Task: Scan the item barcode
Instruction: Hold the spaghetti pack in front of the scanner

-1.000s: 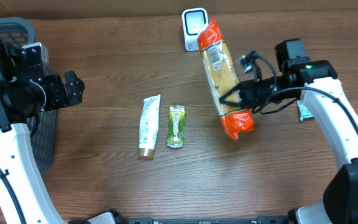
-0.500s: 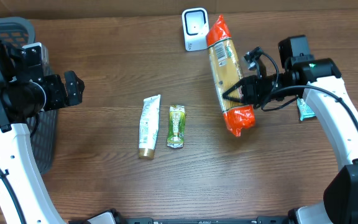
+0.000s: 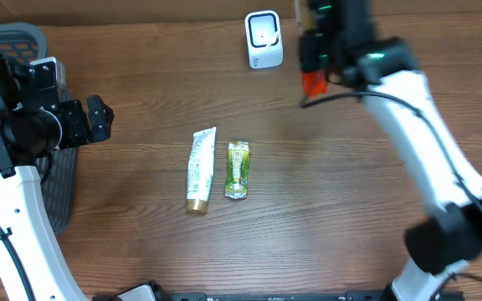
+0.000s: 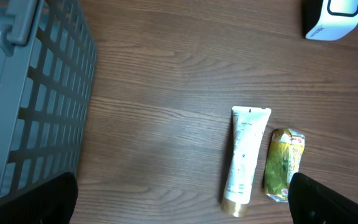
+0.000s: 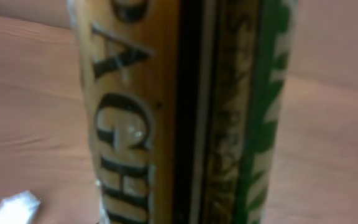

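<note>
STEP: presenting barcode | ITEM: pasta packet (image 3: 312, 82) held off the surface at its far edge, just right of scanner (image 3: 264, 39) | right fingers (image 3: 316, 50) clamped on packet | left fingers (image 4: 45, 200) spread wide, empty, by basket (image 3: 7, 38) | DONE: pickup | LEFT: likely the scan itself; barcode side not visible

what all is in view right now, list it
scanner: one, white, far middle of table
tube: one, white with gold cap, flat at table centre
packet: one, green, beside tube, not touching
pack: one, orange end, tan and green print, held up near scanner
basket: one, grey, left edge
table: one, brown wood
left gripper: open, empty, by basket
right gripper: shut on pack
</note>
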